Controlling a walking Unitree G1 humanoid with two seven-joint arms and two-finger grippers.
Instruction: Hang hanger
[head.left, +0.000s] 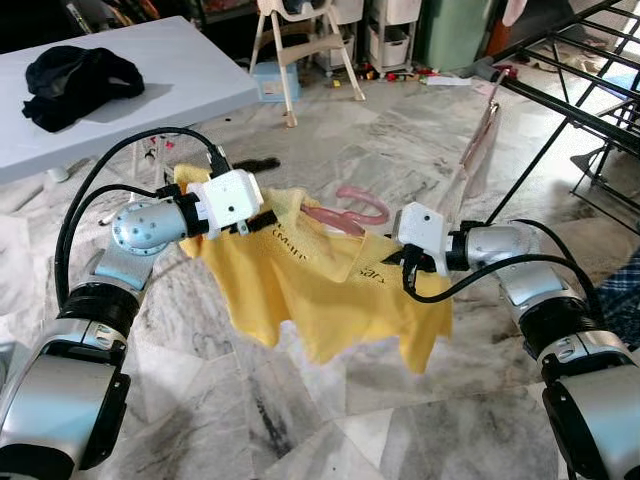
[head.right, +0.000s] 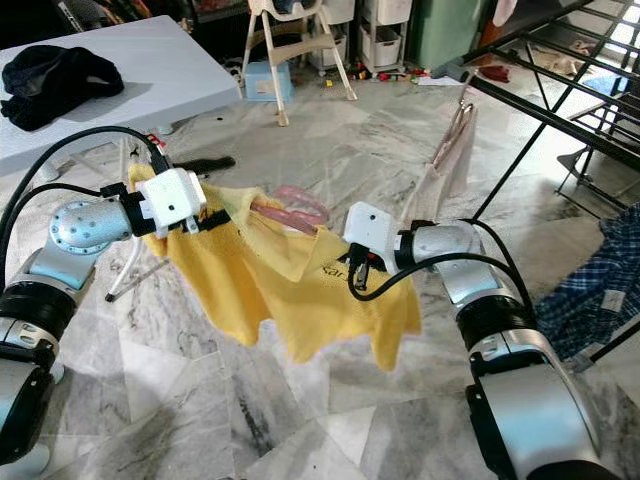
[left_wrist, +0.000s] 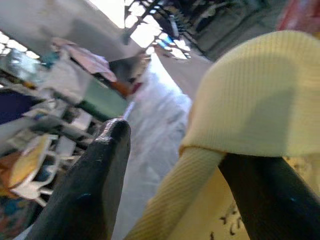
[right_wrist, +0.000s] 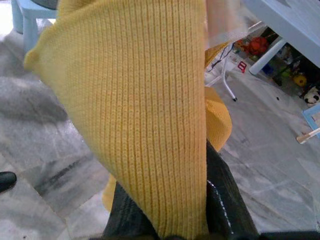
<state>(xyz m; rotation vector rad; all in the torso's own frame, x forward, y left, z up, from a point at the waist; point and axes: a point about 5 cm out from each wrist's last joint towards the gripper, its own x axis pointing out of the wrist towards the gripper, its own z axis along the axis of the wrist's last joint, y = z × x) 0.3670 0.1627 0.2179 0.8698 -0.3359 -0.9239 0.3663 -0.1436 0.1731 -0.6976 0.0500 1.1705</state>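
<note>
Yellow knit shirt (head.left: 300, 290) spread between both arms above marble floor (head.left: 330, 430); pink hanger (head.left: 350, 212) sits in its collar.

Head views: left gripper (head.left: 262, 222) pinches one shoulder, right gripper (head.left: 392, 262) other. Black drying rack (head.left: 590, 110) stands to your right, apart from load.

Left wrist view: fingers (left_wrist: 90, 190) apart around folded hem.

Right wrist view: fingers (right_wrist: 222, 200) clamp fabric.

Judgement: carry step; next you turn right, raise hook to rack bar.

Open marble floor (head.left: 330, 420) beneath and ahead, yellow shirt (head.left: 300, 290) stretched across the middle between both arms, black drying rack (head.left: 590, 90) barring the right side, grey surface (head.left: 170, 80) closing off the left, high chair (head.left: 300, 50) standing beyond, well apart.
</note>
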